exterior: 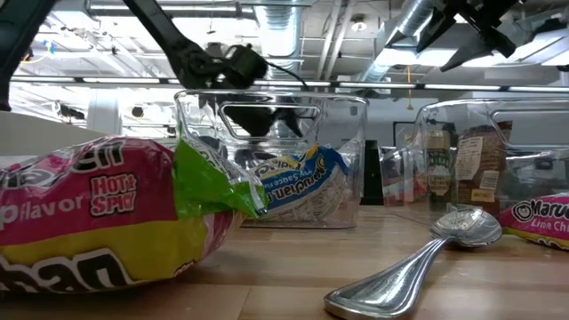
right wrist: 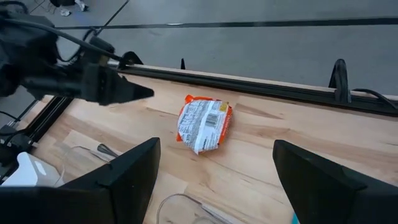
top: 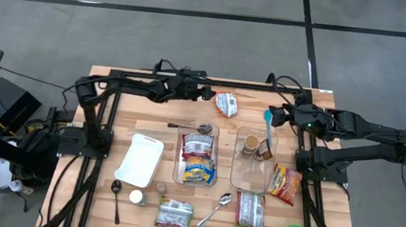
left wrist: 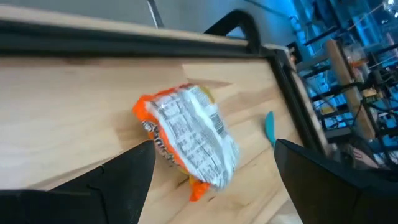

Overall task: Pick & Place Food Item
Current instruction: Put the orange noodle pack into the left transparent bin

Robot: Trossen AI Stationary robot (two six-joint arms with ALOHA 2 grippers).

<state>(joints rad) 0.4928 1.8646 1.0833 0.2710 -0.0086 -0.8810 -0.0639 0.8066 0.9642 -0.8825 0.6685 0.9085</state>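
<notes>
while the orange-and-white crinkly noodle packet (top: 227, 104) lies flat at the worktop's (top: 113, 104) far edge, the spread left pincer (top: 209, 93) should descend squarely, straddling its middle.

Bare counter (top: 250, 96) all round the orange packet (top: 227, 103); approach open from every side. Left pincer (top: 210, 93) just beside it, right pincer (top: 274, 115) near. Nearer than the packet: two clear bins (top: 198, 154), teal spoon (top: 267, 119).
</notes>
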